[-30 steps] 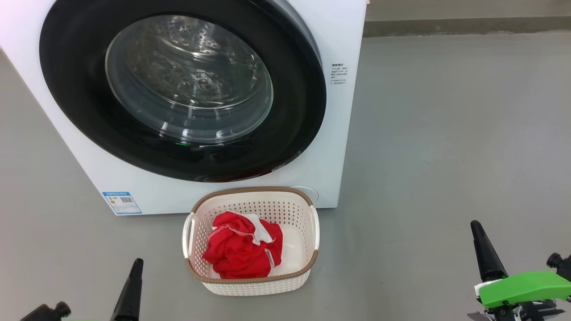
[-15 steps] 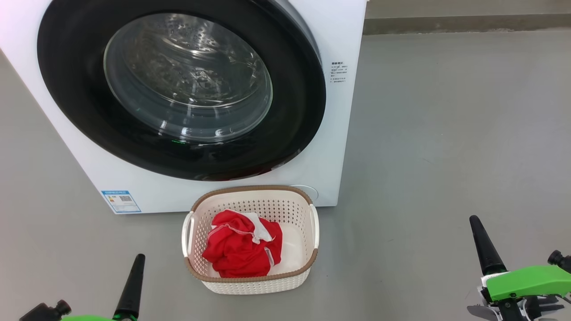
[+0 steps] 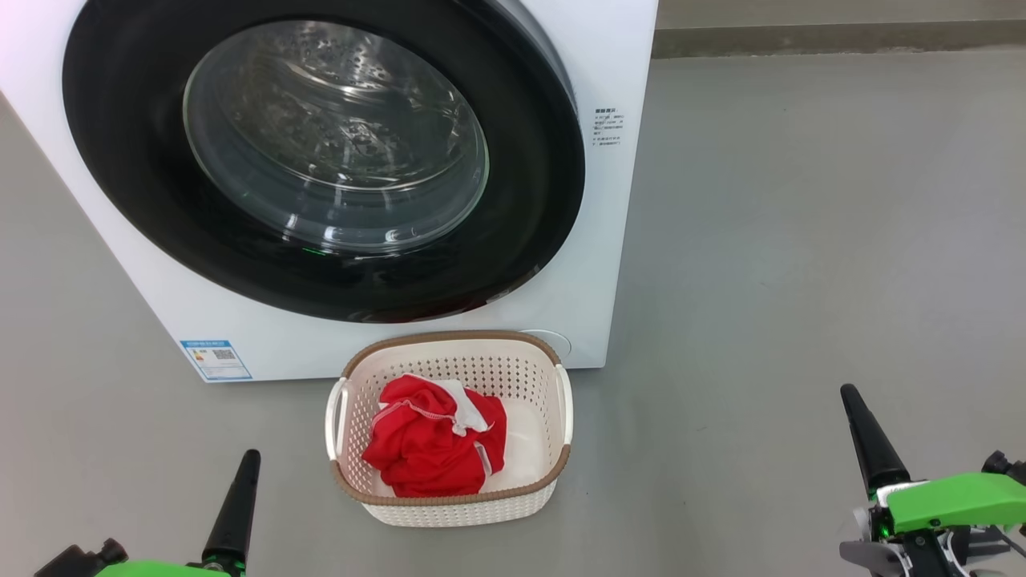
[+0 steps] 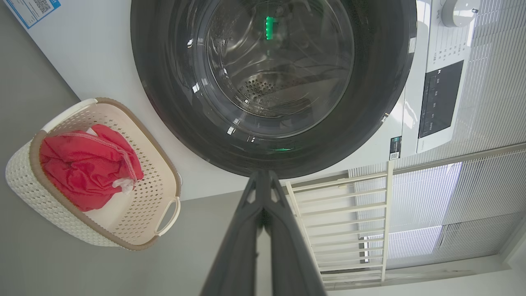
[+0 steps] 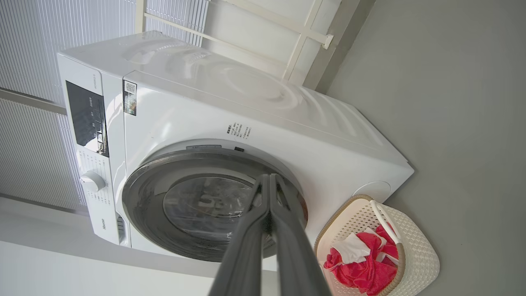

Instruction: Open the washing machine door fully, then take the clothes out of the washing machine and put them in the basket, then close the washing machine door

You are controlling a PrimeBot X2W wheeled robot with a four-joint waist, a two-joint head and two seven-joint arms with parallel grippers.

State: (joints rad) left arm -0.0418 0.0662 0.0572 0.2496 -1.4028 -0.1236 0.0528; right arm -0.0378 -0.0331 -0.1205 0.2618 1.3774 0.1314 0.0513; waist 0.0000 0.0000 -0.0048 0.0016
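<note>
Head view gives you the washing machine (image 3: 264,344) at the upper left, its washing machine door (image 3: 529,200) lying flush against the white front, with the steel drum (image 3: 361,64) showing through the glass; a blue sticker (image 3: 215,359) sits on the machine's lower left corner. The basket (image 3: 449,498) stands upright on the grey floor (image 3: 801,240) just in front of the machine, below the door's lower right; the clothes (image 3: 429,445) lie bunched inside it, toward its left half, red with a white patch on top. Your left claw (image 3: 240,497) hangs at the lower left, apart from the basket; your right claw (image 3: 862,433) hangs at the lower right, well apart from it. In each wrist view you can see that claw's two fingers pressed together tip to tip, with nothing between them; the left wrist view lines its tip up with the door's black rim.
</note>
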